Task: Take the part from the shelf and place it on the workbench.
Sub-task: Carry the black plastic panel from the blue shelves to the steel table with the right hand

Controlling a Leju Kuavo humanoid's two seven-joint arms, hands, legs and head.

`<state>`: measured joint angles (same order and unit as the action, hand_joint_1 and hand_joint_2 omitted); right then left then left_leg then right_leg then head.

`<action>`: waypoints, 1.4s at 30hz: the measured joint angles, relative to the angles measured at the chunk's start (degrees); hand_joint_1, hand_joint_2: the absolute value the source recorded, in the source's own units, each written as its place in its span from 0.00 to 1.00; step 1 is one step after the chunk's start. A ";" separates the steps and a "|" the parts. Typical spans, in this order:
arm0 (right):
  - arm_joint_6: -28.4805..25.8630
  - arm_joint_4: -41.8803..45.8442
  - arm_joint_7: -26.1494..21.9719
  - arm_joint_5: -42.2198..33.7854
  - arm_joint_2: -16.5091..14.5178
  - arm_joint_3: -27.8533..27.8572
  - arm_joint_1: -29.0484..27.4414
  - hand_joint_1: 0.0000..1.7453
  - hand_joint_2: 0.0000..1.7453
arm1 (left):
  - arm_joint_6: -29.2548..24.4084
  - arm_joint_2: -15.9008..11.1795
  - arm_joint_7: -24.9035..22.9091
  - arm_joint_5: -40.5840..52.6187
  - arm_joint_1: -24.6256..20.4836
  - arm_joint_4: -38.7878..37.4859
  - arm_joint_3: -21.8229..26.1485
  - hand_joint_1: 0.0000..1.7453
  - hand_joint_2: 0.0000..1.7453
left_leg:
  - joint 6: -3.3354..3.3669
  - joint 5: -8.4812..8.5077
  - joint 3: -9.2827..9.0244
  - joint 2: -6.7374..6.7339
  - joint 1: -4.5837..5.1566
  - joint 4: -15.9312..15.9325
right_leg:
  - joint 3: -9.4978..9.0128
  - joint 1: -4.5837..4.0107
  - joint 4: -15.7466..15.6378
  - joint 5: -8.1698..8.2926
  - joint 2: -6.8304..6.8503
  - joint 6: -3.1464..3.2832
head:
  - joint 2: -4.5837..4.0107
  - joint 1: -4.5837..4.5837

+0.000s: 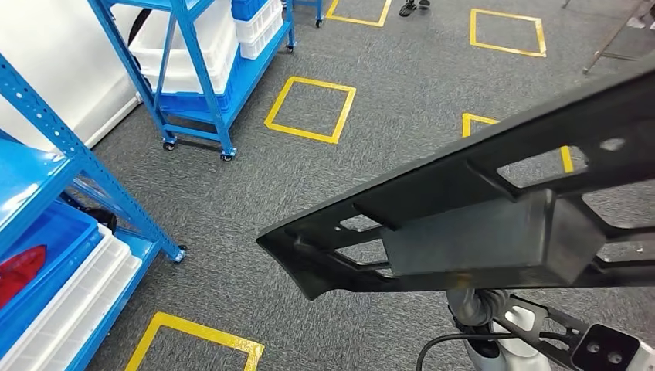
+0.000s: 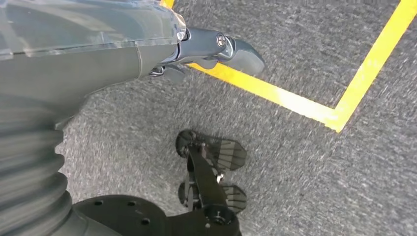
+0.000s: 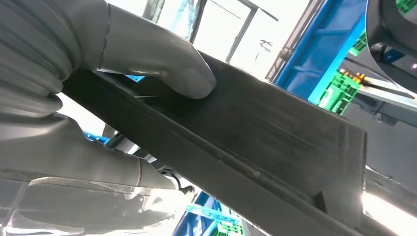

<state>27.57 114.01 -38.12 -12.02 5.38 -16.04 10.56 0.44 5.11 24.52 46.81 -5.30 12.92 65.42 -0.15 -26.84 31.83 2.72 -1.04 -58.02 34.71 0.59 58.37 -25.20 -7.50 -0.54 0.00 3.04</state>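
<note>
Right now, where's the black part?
The black part is off the shelf, held by the right hand, stretching across the right of the head view above the carpet.

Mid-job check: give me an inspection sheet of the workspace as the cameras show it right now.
Surface: grey carpet floor with yellow tape squares; no workbench seen.
Job's things: long black part, with open cut-outs, held above the floor, off the shelf.
Clutter: nothing seen loose on the floor.
Hands: right hand grips the black part, thumb pressed on its underside; left hand hangs over the floor, holding nothing; how its fingers lie is unclear.
Cables: a black cable loops under the part near the robot's body.
Surroundings: blue shelf with blue and white bins at left; blue wheeled rack with white bins behind; a person's feet at the far edge.
</note>
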 joint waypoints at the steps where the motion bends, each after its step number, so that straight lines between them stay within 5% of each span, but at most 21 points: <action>1: -0.24 -0.10 0.00 -0.03 0.01 -0.02 0.29 1.00 1.00 | 0.02 -0.09 0.07 -0.01 -0.14 0.00 0.01 0.00 1.00 | 0.39 0.21 -0.05 -0.58 0.00 0.25 | 0.32 -0.02 0.55 -0.40 0.77 -0.27 | 0.00 -0.01; 4: -0.55 -0.33 0.00 -0.17 0.02 -0.07 1.29 1.00 1.00 | 0.04 -0.33 0.21 -0.05 -0.15 0.00 0.16 0.00 1.00 | 1.15 0.43 -0.11 -2.62 0.25 0.61 | 4.34 -0.17 9.03 -4.89 5.53 -0.69 | 0.00 -0.01; 6: -0.54 -0.45 0.00 -0.32 0.02 -0.09 1.41 1.00 1.00 | 0.04 -0.50 0.24 -0.11 0.07 0.00 0.33 0.00 1.00 | 1.36 0.28 -0.11 -4.01 0.54 0.57 | 7.32 -0.07 15.20 -6.96 6.81 -0.77 | 0.00 0.00; 7: -0.52 -0.51 0.00 -0.38 0.02 -0.10 1.40 1.00 1.00 | 0.04 -0.57 0.24 -0.16 0.11 0.00 0.39 0.00 1.00 | 1.40 0.19 -0.14 -4.67 0.64 0.55 | 7.52 -0.03 15.61 -6.58 7.06 -0.71 | 0.00 0.00; 11: -0.51 -0.60 0.00 -0.51 0.13 -0.11 1.51 1.00 1.00 | 0.10 -0.63 0.25 -0.30 -0.01 0.00 0.44 0.00 1.00 | 1.00 -0.25 -0.67 -6.85 0.96 0.57 | 0.85 -0.59 2.83 -1.06 9.58 0.35 | 0.00 0.00; 13: -0.50 -0.59 0.00 -0.58 0.13 -0.13 1.66 1.00 1.00 | 0.11 -0.64 0.27 -0.37 -0.03 0.00 0.46 0.00 1.00 | 0.41 -0.44 -0.88 -7.72 1.01 0.63 | -0.48 -1.18 -0.02 -0.69 10.28 0.97 | 0.00 0.00; 15: -0.45 -0.59 0.00 -0.68 0.12 -0.13 1.79 1.00 1.00 | 0.04 -0.64 0.29 -0.56 -0.12 0.00 0.53 0.00 1.00 | -0.24 -0.65 -1.09 -8.48 0.97 0.74 | -0.50 -1.20 -0.30 -0.45 9.15 1.50 | 0.00 0.00; 17: -0.41 -0.63 0.00 -0.81 0.09 -0.20 2.06 1.00 1.00 | -0.09 -0.65 0.31 -0.74 -0.28 -0.01 0.69 0.00 1.00 | -0.80 -1.86 -0.74 -7.06 0.83 -0.70 | -0.89 -0.87 -0.96 -0.15 8.15 2.09 | 0.00 0.00; 19: -0.42 -0.78 0.00 -1.03 0.04 -0.50 2.46 1.00 1.00 | -0.20 -0.64 0.31 -0.83 -0.22 -0.02 0.94 0.00 1.00 | -1.19 -5.02 1.87 -4.39 0.63 -6.53 | -1.17 -0.74 -1.31 0.01 7.22 2.57 | 0.00 0.00; 21: -0.44 -0.94 0.00 -1.26 0.00 -0.82 2.59 1.00 1.00 | -0.22 -0.63 0.33 -0.87 0.07 -0.02 1.20 0.00 1.00 | -1.38 -7.91 5.71 -3.41 0.56 -14.06 | -1.19 -0.84 -1.27 -0.01 5.95 2.81 | 0.00 0.00; 22: -0.40 -0.98 0.00 -1.36 -0.01 -0.90 2.57 1.00 1.00 | -0.21 -0.63 0.38 -0.87 0.18 -0.02 1.28 0.00 1.00 | -1.41 -8.00 6.82 -3.32 0.56 -15.90 | -1.23 -0.90 -1.24 -0.02 5.23 2.83 | 0.00 0.00; 24: -0.13 -1.01 0.00 -1.46 -0.05 -0.99 2.54 1.00 1.00 | -0.11 -0.63 0.62 -0.82 0.25 -0.02 1.36 0.00 1.00 | -1.29 -4.84 5.85 -3.03 0.53 -12.86 | -1.42 -0.92 -1.13 -0.08 3.75 2.75 | 0.00 0.00; 26: 0.43 -0.92 0.00 -1.48 -0.25 -1.01 2.54 1.00 1.00 | 0.05 -0.65 0.86 -0.77 0.21 -0.02 1.39 0.00 1.00 | -0.98 -0.64 2.43 -0.72 0.35 -4.84 | -1.48 -0.93 -0.82 -0.26 2.39 2.46 | 0.00 0.00; 28: 0.80 -0.74 0.00 -1.47 -0.59 -1.02 2.51 1.00 1.00 | 0.15 -0.67 0.95 -0.78 0.19 -0.02 1.43 0.00 1.00 | -0.65 0.64 0.39 1.41 0.25 -0.22 | -1.06 -0.85 -0.48 -0.30 1.14 1.94 | 0.00 0.00; 30: 0.78 -0.59 0.00 -1.51 -0.86 -1.03 2.45 1.00 1.00 | 0.22 -0.67 0.97 -0.81 0.14 -0.02 1.47 0.00 1.00 | -0.21 0.43 0.05 0.93 0.31 0.47 | -0.57 -0.65 -0.45 -0.12 -0.02 1.26 | 0.00 0.00; 31: 0.66 -0.55 0.00 -1.55 -0.93 -1.03 2.43 1.00 1.00 | 0.25 -0.66 0.96 -0.81 0.05 -0.02 1.48 0.00 1.00 | 0.13 0.57 -0.05 0.29 0.30 0.71 | -0.40 -0.62 -0.26 -0.25 0.42 0.97 | 0.00 0.00; 33: -0.06 -0.44 0.00 -1.84 -0.98 -1.05 2.49 1.00 1.00 | 0.11 -0.65 0.77 -0.73 -0.09 -0.02 1.49 0.00 1.00 | 0.84 0.82 -0.29 -1.06 0.21 1.24 | 0.96 -0.74 2.52 -2.06 3.41 0.47 | -0.01 -0.01; 35: -1.18 -0.34 0.00 -2.57 -1.03 -1.05 2.39 1.00 1.00 | -0.33 -0.68 0.31 -0.44 0.03 -0.02 1.50 0.00 1.00 | 1.22 0.77 -0.36 -2.51 0.33 1.38 | 4.44 -0.51 9.57 -5.59 6.37 0.05 | -0.01 -0.01; 37: -1.62 -0.21 0.00 -3.48 -1.09 -0.74 1.79 1.00 1.00 | -0.63 -0.69 -0.13 0.03 0.18 -0.02 1.51 0.00 1.00 | 1.25 0.60 -0.39 -3.97 0.41 1.35 | 7.53 -0.02 15.47 -7.30 6.92 -0.37 | -0.01 -0.01; 39: -1.30 0.08 0.00 -4.05 -1.19 -0.13 1.13 1.00 1.00 | -0.54 -0.68 -0.31 0.59 0.17 -0.02 1.50 0.00 1.00 | 1.06 0.34 -0.58 -5.26 0.41 1.30 | 6.50 0.34 13.28 -5.00 7.43 -0.66 | -0.01 -0.01; 42: -0.33 0.95 0.00 -4.23 -1.39 0.59 0.67 1.00 1.00 | -0.12 -0.63 -0.34 1.37 0.06 -0.02 1.43 0.00 1.00 | 0.36 -0.29 -1.08 -6.80 0.58 1.08 | 0.75 0.09 2.05 -0.60 10.37 -0.35 | -0.01 -0.01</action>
<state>27.25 114.96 -38.12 -16.26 3.99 -15.45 11.23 0.31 4.48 24.18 48.17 -5.24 12.90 66.84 0.21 -27.13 30.75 -4.08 -0.46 -56.94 35.47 0.67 60.41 -25.80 2.87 -0.89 -0.01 3.03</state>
